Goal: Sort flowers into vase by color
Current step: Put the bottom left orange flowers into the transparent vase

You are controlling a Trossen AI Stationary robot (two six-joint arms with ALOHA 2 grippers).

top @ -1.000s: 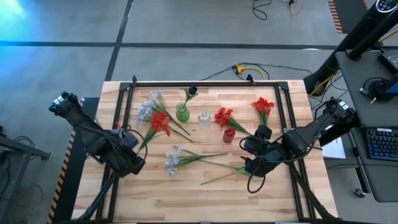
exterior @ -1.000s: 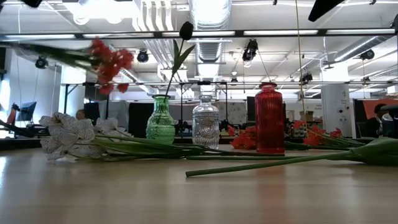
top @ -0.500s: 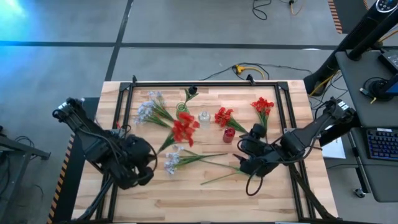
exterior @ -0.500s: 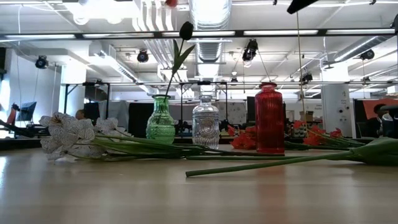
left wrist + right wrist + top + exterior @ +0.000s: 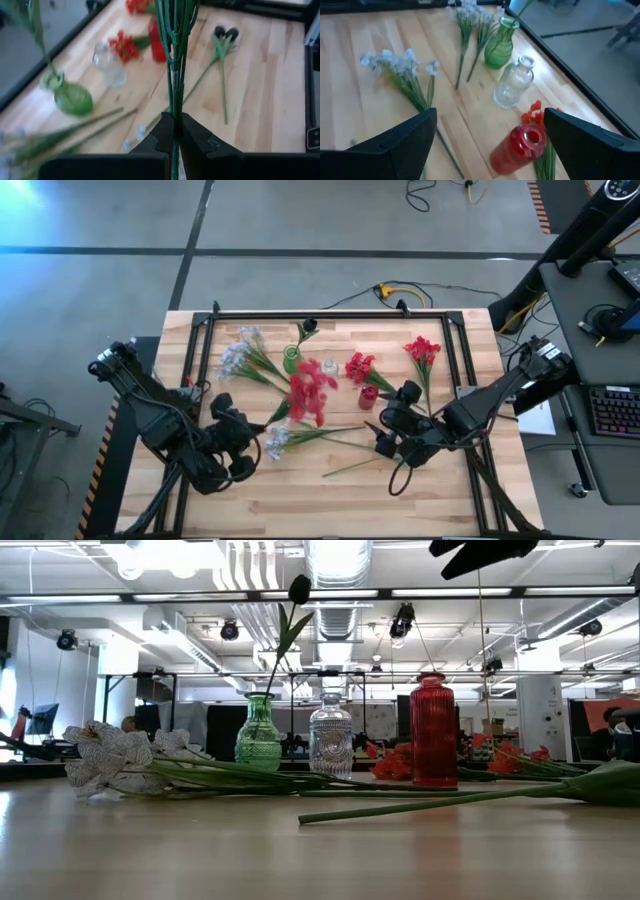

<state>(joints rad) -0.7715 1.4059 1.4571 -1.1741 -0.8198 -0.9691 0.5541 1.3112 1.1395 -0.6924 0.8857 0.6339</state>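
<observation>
Your left gripper point(image 5: 174, 131) pinched a red spray point(image 5: 311, 388) by its stems above the table point(image 5: 440, 490); your right gripper point(image 5: 392, 423) hung spread near the red vase point(image 5: 368, 396).

Green vase point(image 5: 258, 733), clear vase point(image 5: 330, 736), ribbed red vase point(image 5: 433, 731), red blossoms point(image 5: 311, 389).
</observation>
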